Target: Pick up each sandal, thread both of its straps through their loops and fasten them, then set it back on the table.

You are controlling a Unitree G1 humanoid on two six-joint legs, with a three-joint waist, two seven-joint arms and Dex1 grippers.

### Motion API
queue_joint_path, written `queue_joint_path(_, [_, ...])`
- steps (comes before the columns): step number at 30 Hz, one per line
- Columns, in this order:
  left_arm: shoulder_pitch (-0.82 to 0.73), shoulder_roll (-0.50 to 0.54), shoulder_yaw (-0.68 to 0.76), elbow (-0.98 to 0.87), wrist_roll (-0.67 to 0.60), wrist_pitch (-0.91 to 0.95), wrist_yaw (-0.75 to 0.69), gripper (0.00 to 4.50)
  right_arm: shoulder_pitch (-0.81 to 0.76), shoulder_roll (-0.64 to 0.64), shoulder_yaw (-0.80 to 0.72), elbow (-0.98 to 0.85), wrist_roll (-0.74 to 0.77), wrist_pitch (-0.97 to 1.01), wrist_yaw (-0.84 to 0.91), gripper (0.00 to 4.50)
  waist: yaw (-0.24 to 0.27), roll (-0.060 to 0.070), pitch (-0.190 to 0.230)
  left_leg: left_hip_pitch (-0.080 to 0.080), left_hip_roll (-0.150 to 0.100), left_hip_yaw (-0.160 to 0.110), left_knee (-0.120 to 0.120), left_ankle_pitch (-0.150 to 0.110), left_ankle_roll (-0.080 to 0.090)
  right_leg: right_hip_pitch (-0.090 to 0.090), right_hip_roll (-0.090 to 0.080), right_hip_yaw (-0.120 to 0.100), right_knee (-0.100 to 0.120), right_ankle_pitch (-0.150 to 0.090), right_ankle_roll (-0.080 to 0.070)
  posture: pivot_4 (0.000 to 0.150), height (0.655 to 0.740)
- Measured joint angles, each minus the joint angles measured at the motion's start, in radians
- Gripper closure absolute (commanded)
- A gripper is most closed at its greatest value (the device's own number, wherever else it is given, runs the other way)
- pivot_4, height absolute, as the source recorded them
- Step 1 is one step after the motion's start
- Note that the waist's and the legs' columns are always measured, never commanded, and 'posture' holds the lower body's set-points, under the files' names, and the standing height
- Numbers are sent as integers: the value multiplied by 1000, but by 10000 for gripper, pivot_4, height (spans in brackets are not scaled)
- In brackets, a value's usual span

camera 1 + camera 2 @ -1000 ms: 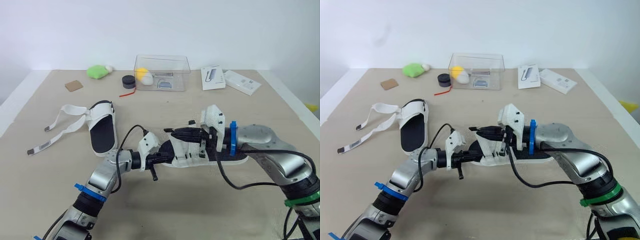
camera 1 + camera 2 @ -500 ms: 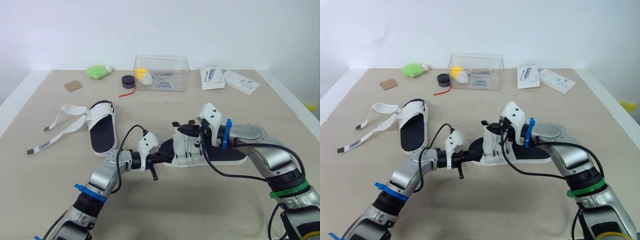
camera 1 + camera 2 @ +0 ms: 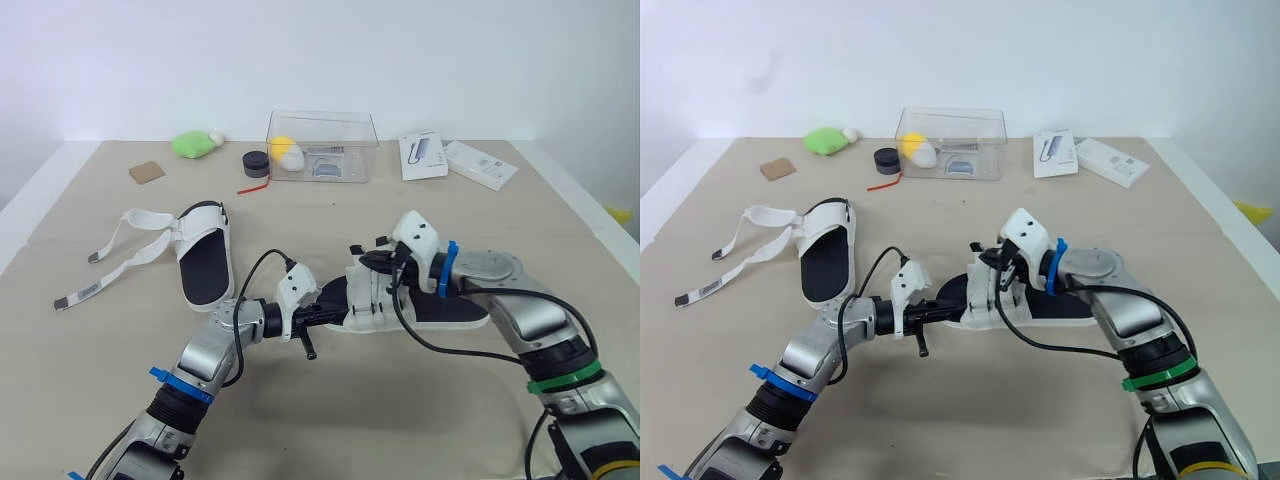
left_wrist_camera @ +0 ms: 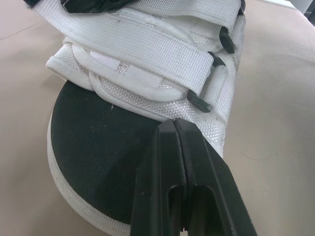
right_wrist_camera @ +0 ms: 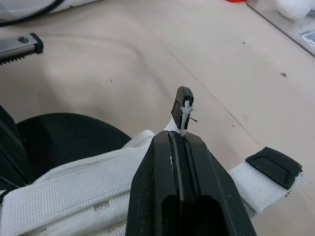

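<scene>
My right hand [image 5: 179,142] is pinched shut on the tip of a strap [image 5: 183,104] of the sandal [image 3: 445,312] lying in the middle of the counter [image 3: 400,420] — two white bands cross its upper. My left hand [image 4: 176,129] has its fingers pressed together, empty, over the black sole at that sandal's left end. The other sandal [image 3: 205,262] lies toward the left edge — straps loose

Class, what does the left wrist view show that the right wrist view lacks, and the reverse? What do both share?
Left wrist view, not the right: black loops beside two straps crossing the sandal upper. Right wrist view, not the left: a strap end pinched by the right gripper, and a second strap end sticking up in the air. Both: the sandal, its black footbed, the table.
</scene>
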Motion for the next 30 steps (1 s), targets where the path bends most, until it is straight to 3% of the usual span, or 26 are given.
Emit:
queue_joint_path(3, [-1, 0, 0, 2, 0, 0, 2, 45000, -5, 5, 0, 4, -20, 7, 0, 44537, 0, 0, 0, 0, 0, 0, 1, 0, 1, 0, 0, 0, 0, 1, 0, 1500, 7400])
queue_joint_path(6, [-6, -1, 0, 8, 0, 0, 1, 45000, -8, 7, 5, 7, -63, -9, -11, 33917, 0, 0, 0, 0, 0, 0, 1, 1, 1, 0, 0, 0, 0, 1, 0, 1500, 7400])
queue_joint_path(7, [-7, -1, -1, 9, 0, 0, -1, 45000, -17, 6, 4, 17, -86, -21, -32, 33071, 0, 0, 0, 0, 0, 0, 1, 1, 1, 0, 0, 0, 0, 1, 0, 1500, 7400])
queue_joint_path(8, [-8, -1, -1, 9, 0, 0, -2, 45000, -28, 3, -1, 35, -115, -34, -52, 25250, 0, 0, 0, -1, 0, 1, 2, 1, 1, 0, -1, 0, 0, 1, 0, 1500, 7400])
queue_joint_path(9, [-8, -1, -1, 9, 0, 0, -5, 45000, -34, -4, -14, 44, -138, -44, -67, 24429, 0, 0, 0, -1, 0, 1, 2, 1, 1, 0, -1, 0, 0, 1, 0, 1500, 7400])
queue_joint_path(10, [-8, 1, 0, 9, 0, -1, -10, 45000, -35, -15, -26, 55, -165, -59, -73, 19184, 0, 0, 0, -1, 0, 0, 1, 1, 1, -1, 0, 0, 0, 0, 0, 1500, 7400])
queue_joint_path(14, [-8, 3, 0, 6, -1, -2, -26, 45000, -37, -17, -26, 77, -216, -109, -76, 7579, 1, 1, 0, -2, -1, 0, -2, 0, 1, -1, 0, 0, -1, -2, 0, 1500, 7400])
queue_joint_path(15, [-7, 3, 0, 7, -1, -3, -28, 45000, -42, -14, -30, 88, -237, -142, -79, 2246, 1, 1, 0, -2, -1, 0, -2, 0, 1, -1, 0, 0, -1, -2, 0, 1500, 7400])
queue_joint_path(16, [-7, 3, 1, 7, -1, -3, -28, 45000, -45, -10, -32, 93, -238, -154, -78, 764, 1, 1, 0, -2, -1, 0, -2, 0, 1, -1, 0, 0, -1, -2, 0, 1500, 7400])
queue_joint_path(21, [-7, 3, 1, 6, 0, -6, -26, 45000, -52, -7, -75, 149, -236, -376, -17, 764, 1, 1, 0, -2, -1, 0, -2, 0, 1, -1, 0, 0, -1, -2, 1, 1500, 7400])
queue_joint_path(29, [35, 3, 35, -52, -24, 5, 13, 45000, -50, -204, -147, 450, -335, -1214, 68, 764, -6, 2, 3, -1, -1, 2, -5, 0, 1, -1, 0, 2, -2, -2, 1, 1500, 7400])
queue_joint_path(30, [57, 2, 59, -76, -38, 16, 37, 42433, -21, -244, -146, 503, -382, -1398, 61, 218, -8, 2, 5, 0, 0, 2, -6, 0, 1, -1, 0, 2, -2, -3, 0, 1500, 7400])
